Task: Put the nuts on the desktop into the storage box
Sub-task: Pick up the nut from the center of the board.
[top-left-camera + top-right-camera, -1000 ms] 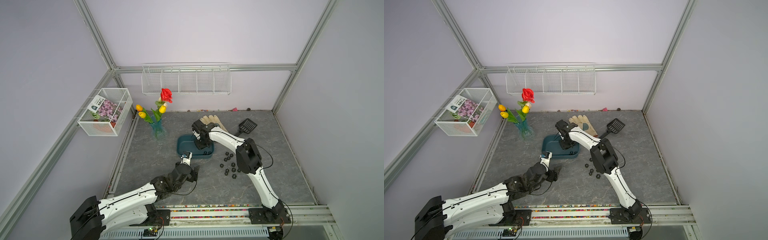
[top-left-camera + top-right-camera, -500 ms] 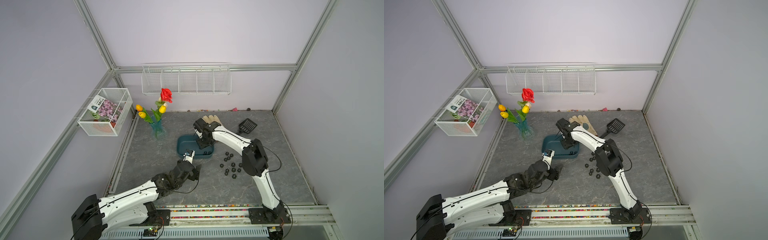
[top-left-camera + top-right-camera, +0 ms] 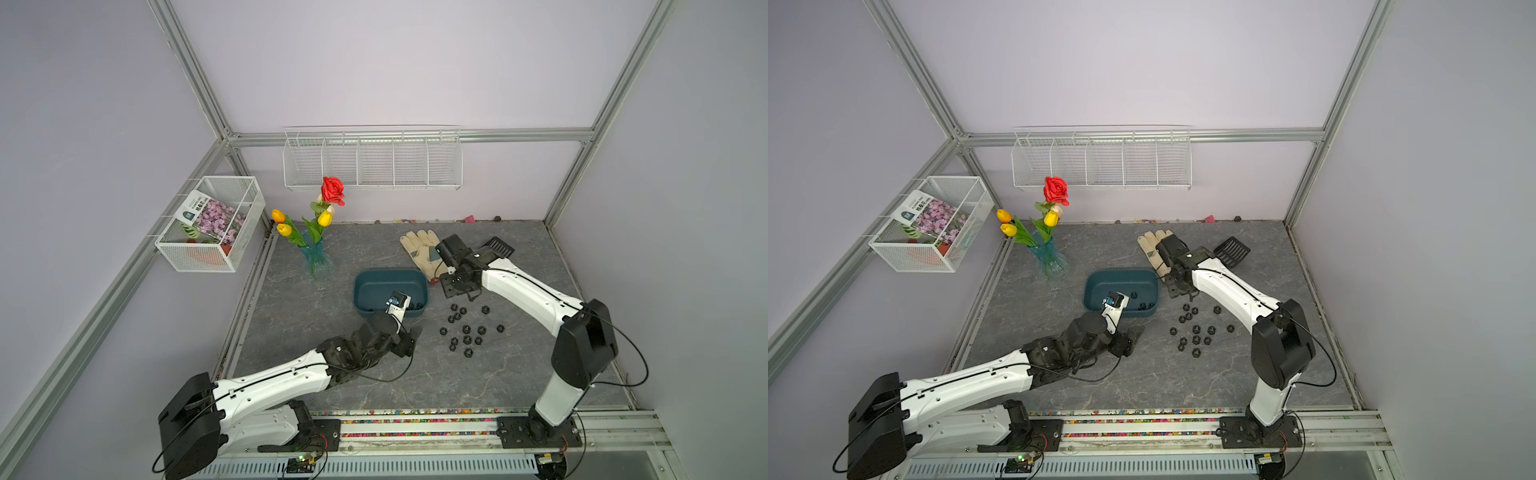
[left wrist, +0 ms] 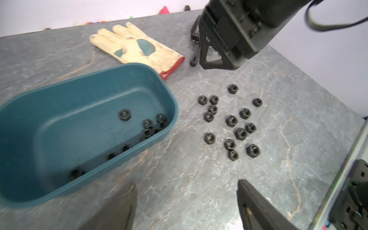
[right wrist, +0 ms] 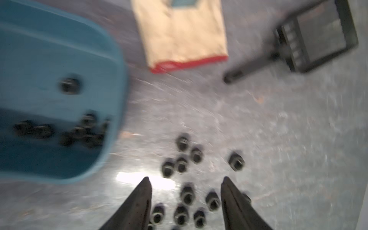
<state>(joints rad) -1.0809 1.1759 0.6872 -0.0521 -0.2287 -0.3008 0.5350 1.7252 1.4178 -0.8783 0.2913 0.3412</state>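
I count fourteen nuts (image 4: 231, 120) lying loose on the desktop (image 4: 199, 179), in one scattered group just beside the right end of the box (image 4: 79, 123). Inside the box I see about nine more, most of them gathered along the near wall and in the right corner. Some are half hidden by the wall, so this number is not sure. Each nut is small, black and six-sided, with a round hole in the middle. The box is one piece of dark teal plastic, long, with rounded corners and low smooth walls. The desktop is flat grey stone pattern with pale veins.

There are two grippers. The left gripper (image 4: 186, 184) is low over the desktop, near the front of the box. Its two black fingers stand wide apart with nothing between them. The right gripper (image 5: 185, 179) hangs above the far edge of the nut group. Its wrist picture is blurred, but the jaws are parted and hold nothing.

Behind lie one cream glove (image 4: 159, 57) with a red cuff and one black slotted scoop (image 5: 318, 35).
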